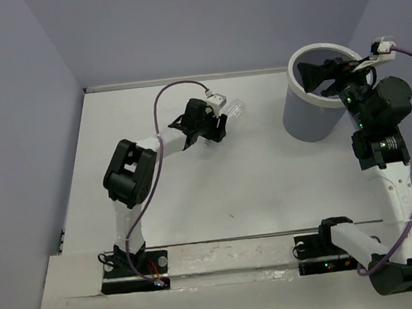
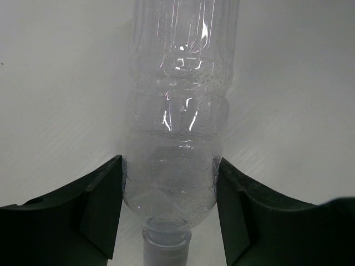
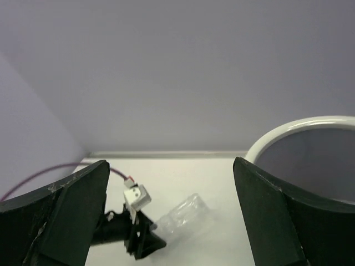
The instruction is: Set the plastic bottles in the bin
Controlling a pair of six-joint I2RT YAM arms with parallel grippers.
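One clear plastic bottle (image 1: 235, 108) shows at the back middle of the table, cap toward the left arm. In the left wrist view the bottle (image 2: 180, 111) fills the gap of my left gripper (image 2: 169, 163), and both fingers press its shoulders just above the cap. My left gripper (image 1: 221, 126) is shut on it. The grey bin (image 1: 303, 119) with its white rim stands at the back right. My right gripper (image 1: 317, 78) is open and empty over the bin's mouth. The right wrist view shows the bin rim (image 3: 277, 136) and the bottle (image 3: 186, 216). No other bottles are in view.
Purple-grey walls close the table at the back and both sides. A purple cable (image 1: 159, 108) loops above the left arm. A metal rail (image 1: 223, 255) with both arm bases runs along the near edge.
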